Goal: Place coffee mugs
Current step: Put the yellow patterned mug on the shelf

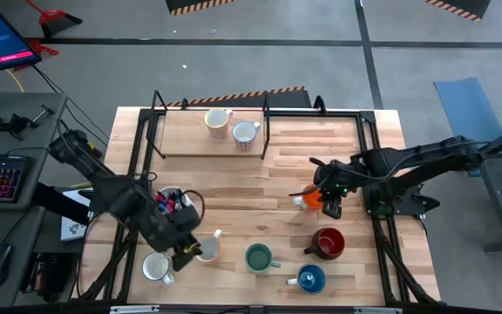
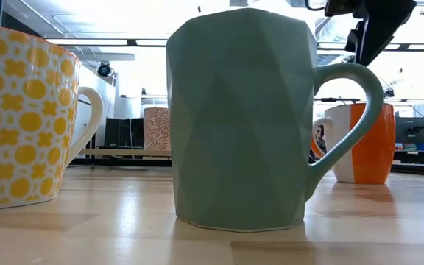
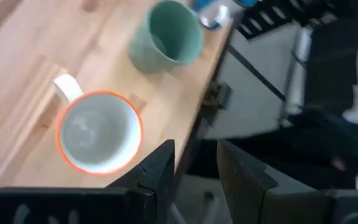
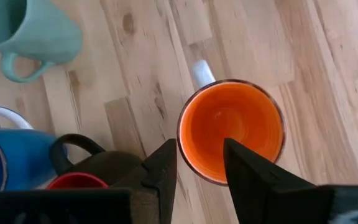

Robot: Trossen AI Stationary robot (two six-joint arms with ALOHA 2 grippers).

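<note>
Two pale ceramic mugs [image 1: 232, 126] are being kept at twelve o'clock; six are being left toward six o'clock. The right gripper [image 4: 199, 163], jaws apart, is being held over the orange round ceramic mug [image 4: 232, 129]; the left gripper [image 3: 194, 163], jaws apart, over the orange-rimmed white ceramic mug [image 3: 98, 132].

Room was bright and evenly lit; ceiling lights [image 2: 94, 55] glared in the low view; left wrist shot was pretty blurry; shadows stayed soft.

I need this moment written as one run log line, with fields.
left gripper: above orange-rimmed white mug, holds nothing | right gripper: open, one finger over orange mug rim | green mug: standing, untouched
</note>
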